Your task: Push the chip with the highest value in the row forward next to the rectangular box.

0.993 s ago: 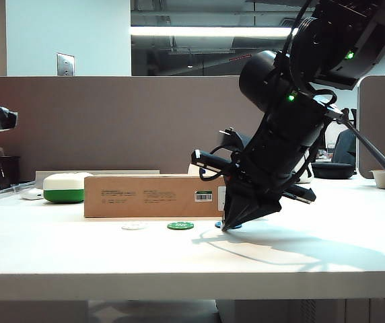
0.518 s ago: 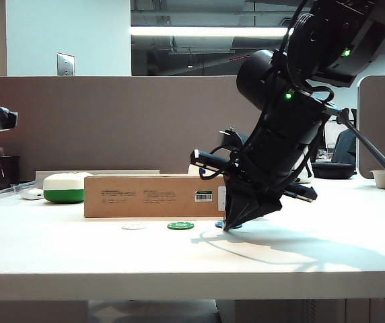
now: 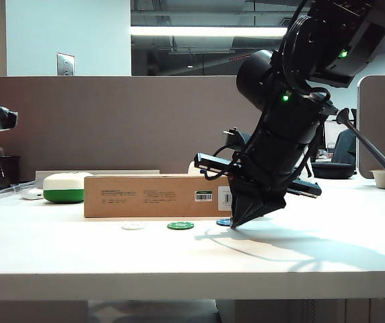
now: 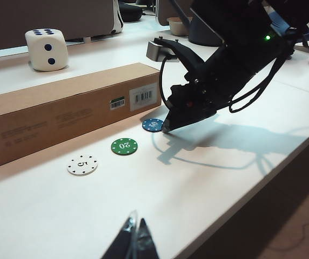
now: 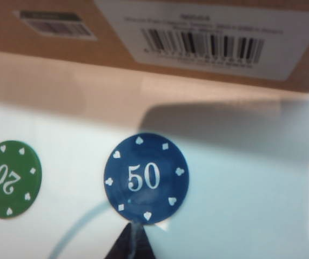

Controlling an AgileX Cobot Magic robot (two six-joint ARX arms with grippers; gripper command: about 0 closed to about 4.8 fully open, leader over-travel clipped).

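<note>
Pressing its closed jaws down to the counter (image 3: 58, 249), the right gripper (image 3: 235, 225) is touching the near edge of the blue chip (image 5: 146, 178), so that the pointed tip is working like a finger behind it. The chip, marked 50, is lying ahead of the green chip (image 4: 124, 146) and the white chip (image 4: 82, 164), near the brown box (image 4: 62, 110) but not yet against it; a strip of counter is showing between them. The left gripper (image 4: 135, 240) is waiting over the near side, its jaws together, away from the row.
</note>
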